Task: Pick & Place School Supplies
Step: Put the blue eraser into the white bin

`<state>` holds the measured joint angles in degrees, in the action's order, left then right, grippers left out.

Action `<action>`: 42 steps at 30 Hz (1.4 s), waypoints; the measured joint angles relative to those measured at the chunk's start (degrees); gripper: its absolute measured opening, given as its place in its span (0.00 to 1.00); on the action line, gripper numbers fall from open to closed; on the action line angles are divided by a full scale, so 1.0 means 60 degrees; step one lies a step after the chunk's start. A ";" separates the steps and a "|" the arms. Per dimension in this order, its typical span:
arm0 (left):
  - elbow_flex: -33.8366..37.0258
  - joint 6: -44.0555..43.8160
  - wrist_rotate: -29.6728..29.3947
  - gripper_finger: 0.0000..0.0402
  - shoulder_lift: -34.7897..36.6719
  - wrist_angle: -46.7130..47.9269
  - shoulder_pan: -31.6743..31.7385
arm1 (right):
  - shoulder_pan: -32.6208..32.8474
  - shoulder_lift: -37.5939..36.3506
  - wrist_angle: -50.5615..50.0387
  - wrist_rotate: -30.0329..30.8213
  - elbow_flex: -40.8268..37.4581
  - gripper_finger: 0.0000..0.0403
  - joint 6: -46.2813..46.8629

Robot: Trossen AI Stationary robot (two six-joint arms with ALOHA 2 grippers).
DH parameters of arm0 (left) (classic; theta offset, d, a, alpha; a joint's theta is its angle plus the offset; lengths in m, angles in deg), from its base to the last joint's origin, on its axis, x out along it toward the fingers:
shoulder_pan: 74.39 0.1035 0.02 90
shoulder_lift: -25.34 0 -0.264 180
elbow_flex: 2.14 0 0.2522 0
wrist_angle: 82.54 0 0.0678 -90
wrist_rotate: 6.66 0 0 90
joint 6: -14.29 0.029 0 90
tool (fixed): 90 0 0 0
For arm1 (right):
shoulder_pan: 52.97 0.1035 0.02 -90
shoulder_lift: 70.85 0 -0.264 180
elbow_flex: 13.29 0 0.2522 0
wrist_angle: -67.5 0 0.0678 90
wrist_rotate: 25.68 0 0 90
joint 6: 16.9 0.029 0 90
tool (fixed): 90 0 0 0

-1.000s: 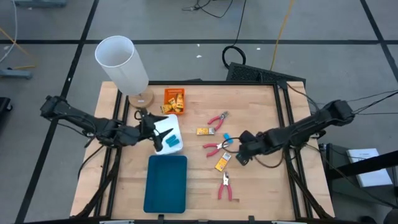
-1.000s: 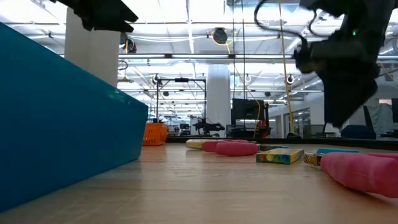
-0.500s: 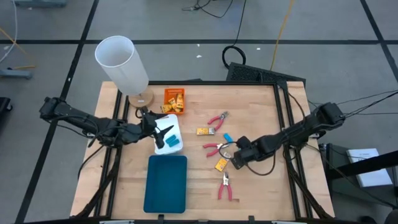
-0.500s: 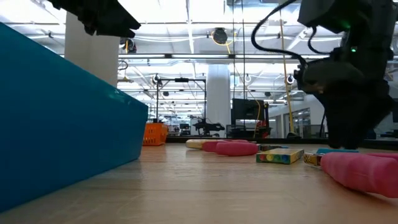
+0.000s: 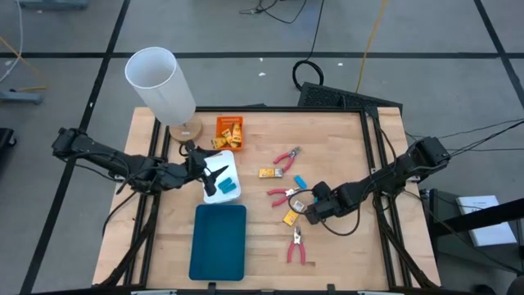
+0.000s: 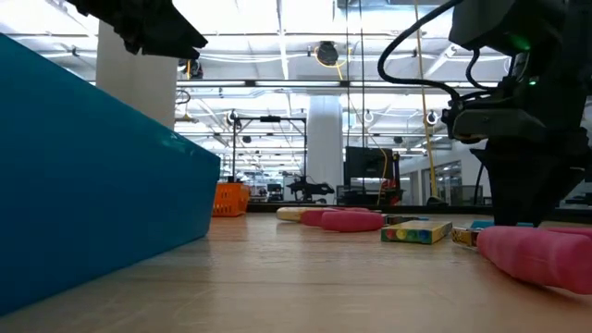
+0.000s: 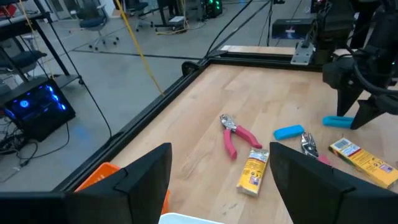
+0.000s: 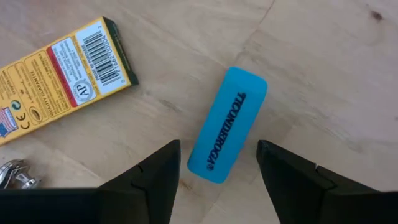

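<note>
My right gripper (image 8: pixel 217 149) points down at a light-blue eraser (image 8: pixel 229 121) lying flat on the table. It is open, with one finger on each side of the eraser's near end, apart from it. In the high view this gripper (image 5: pixel 305 205) stands among the loose supplies: yellow packets (image 5: pixel 271 173) (image 5: pixel 291 216), red-handled pliers (image 5: pixel 286 156) (image 5: pixel 296 246) and a second blue eraser (image 5: pixel 300 180). My left gripper (image 5: pixel 214 176) hangs open over the white tray (image 5: pixel 232 161), which holds two blue pieces (image 5: pixel 228 190).
An orange tray (image 5: pixel 230 131) with yellow packets sits at the far side beside a tall white cylinder (image 5: pixel 160 82). A teal tray (image 5: pixel 219 240) lies at the near edge. A yellow packet (image 8: pixel 65 68) lies close beside the eraser under my right gripper. Bare wood stretches right of the supplies.
My right gripper has come down, rolling its wrist. It now stands low over the blue eraser, where a second ago it hung higher. My left gripper has kept still.
</note>
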<state>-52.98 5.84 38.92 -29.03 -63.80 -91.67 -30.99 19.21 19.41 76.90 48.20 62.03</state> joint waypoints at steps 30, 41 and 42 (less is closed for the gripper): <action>-0.0004 -0.0861 0.0149 0.67 0.0000 -0.0011 0.0000 | -0.0025 -0.1672 0.0253 0.2462 -0.0033 0.16 -0.3047; -0.0038 -0.2727 0.3111 0.67 -0.1727 -0.2700 0.0528 | -0.0096 -0.2078 0.3831 0.4969 -0.0025 0.17 -1.1552; -0.0022 -0.2711 0.3346 0.67 -0.2081 -0.3138 0.0606 | -0.0108 -0.2022 0.4320 0.5160 -0.0025 0.17 -1.2348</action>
<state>-53.11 -10.43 59.00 -41.52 -82.63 -88.03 -31.64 7.08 45.33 107.85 48.05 -12.05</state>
